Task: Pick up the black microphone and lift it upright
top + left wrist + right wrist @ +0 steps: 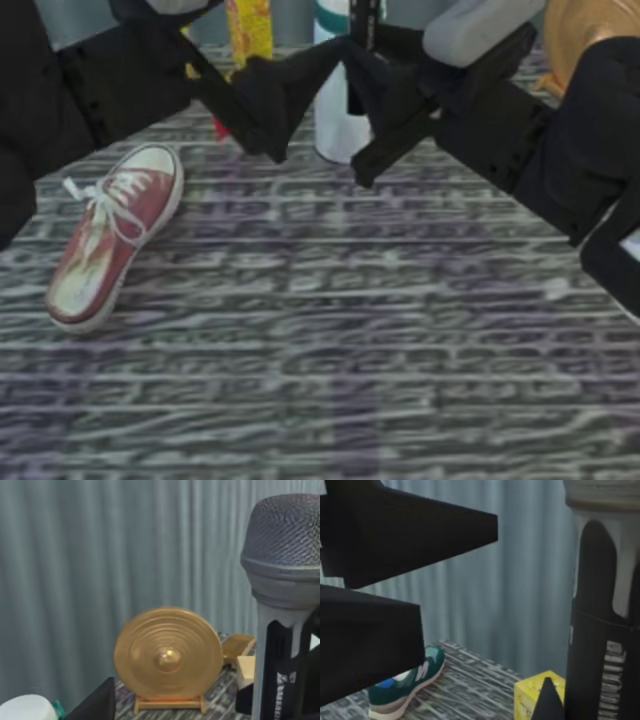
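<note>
Well, both arms reach in over the far edge of the table (350, 350) and meet nose to nose, the left sloping in from the top view's left corner and the right from its right side. The left gripper (309, 100) has its fingers (405, 525) spread wide with nothing between them: two flat, matte black wedges tapering to blunt tips. The right gripper (372, 118) faces it, its tip near the left fingertips; whether it is clamped or loose I cannot tell.

The microphone (358, 70) stands upright just beyond the left fingertips, between the two grippers (what is holding it there, I can't make out). Seen from the left wrist, it (282, 555) has a rounded dome of fine silver-grey mesh with a smooth band beneath, narrowing to a pale collar. From the right wrist, it (605, 630) shows a glossy black handle with pale lettering running along it.

Behind the fingers stands a white bottle (335, 110). A red canvas sneaker (115, 235) with white laces lies well apart from the left fingers, on the woven grey tabletop. A ridged brass gong (167, 657) sits on a wooden stand.
</note>
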Controlling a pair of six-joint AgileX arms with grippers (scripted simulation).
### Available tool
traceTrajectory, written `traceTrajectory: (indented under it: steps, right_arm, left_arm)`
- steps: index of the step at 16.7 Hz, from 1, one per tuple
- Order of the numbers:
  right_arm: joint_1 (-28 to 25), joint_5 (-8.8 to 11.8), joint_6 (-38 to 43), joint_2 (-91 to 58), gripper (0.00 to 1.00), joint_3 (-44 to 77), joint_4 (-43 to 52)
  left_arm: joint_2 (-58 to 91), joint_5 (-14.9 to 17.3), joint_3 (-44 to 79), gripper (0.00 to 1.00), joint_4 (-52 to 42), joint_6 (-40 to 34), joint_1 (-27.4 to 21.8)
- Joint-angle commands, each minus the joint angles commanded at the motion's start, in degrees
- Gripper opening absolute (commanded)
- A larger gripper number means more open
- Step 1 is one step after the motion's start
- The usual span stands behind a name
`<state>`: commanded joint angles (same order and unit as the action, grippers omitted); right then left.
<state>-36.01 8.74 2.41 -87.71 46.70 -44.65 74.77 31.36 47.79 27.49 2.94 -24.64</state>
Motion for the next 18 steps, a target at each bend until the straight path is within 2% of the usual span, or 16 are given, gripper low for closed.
traceTrajectory:
  steps: [5, 10, 18]
  right_arm:
    - [0.0, 0.0, 0.0, 0.0, 0.0, 0.0, 0.0]
    - [0.0, 0.0, 0.0, 0.0, 0.0, 0.0, 0.0]
    - [0.0, 0.0, 0.0, 0.0, 0.0, 0.0, 0.0]
  left_arm:
    - [12.4, -5.6, 9.4, 1.0, 2.5, 0.1, -5.8]
    - [13.9, -6.6, 10.8, 1.0, 2.8, 0.1, -6.8]
    - [13.9, -6.6, 10.8, 0.4, 2.8, 0.1, -6.8]
